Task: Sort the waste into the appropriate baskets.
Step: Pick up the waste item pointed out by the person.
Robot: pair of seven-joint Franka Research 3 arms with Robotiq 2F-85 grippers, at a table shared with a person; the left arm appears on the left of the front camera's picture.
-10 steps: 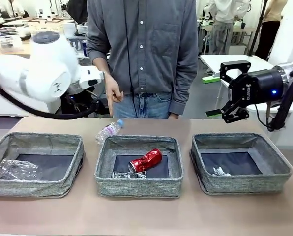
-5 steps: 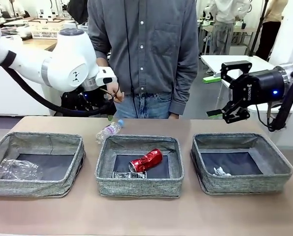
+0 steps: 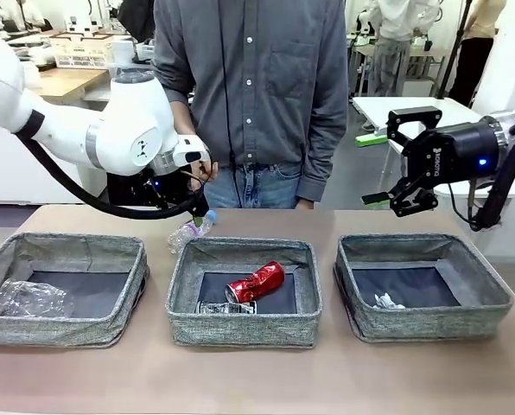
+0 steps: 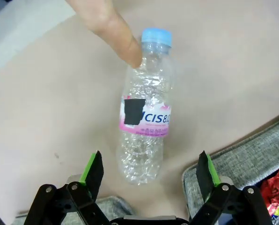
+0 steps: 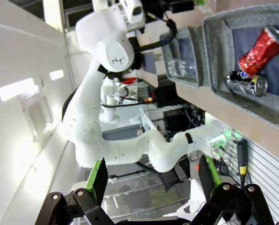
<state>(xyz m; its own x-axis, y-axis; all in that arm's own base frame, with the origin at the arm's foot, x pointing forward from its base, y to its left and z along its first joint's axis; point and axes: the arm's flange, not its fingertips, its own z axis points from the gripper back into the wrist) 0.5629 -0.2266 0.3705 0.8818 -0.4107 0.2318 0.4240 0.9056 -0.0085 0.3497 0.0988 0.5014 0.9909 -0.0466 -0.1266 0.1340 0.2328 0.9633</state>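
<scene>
Left arm has swung further right and lower since half a second ago, its wrist now just above the bottle; right arm unchanged.

Front view: bottle lies on the tabletop behind the middle basket, just off its back-left corner, cap pointing toward the person. Person's hand hangs beside the left wrist. Red can and dark can in middle basket, touching. Clear cup in left basket. Paper wad in right basket. Right hand held high above the right basket, fingers spread, holding nothing.

Left wrist view: left hand spread wide, green pads either side of the bottle's base, not touching. Bottle clear, crinkled, blue cap, pink-edged label with a black patch. A fingertip points at the bottle's shoulder below the cap. Basket corner at lower right.

Right wrist view: right hand spread, empty; both cans far off in the middle basket.
</scene>
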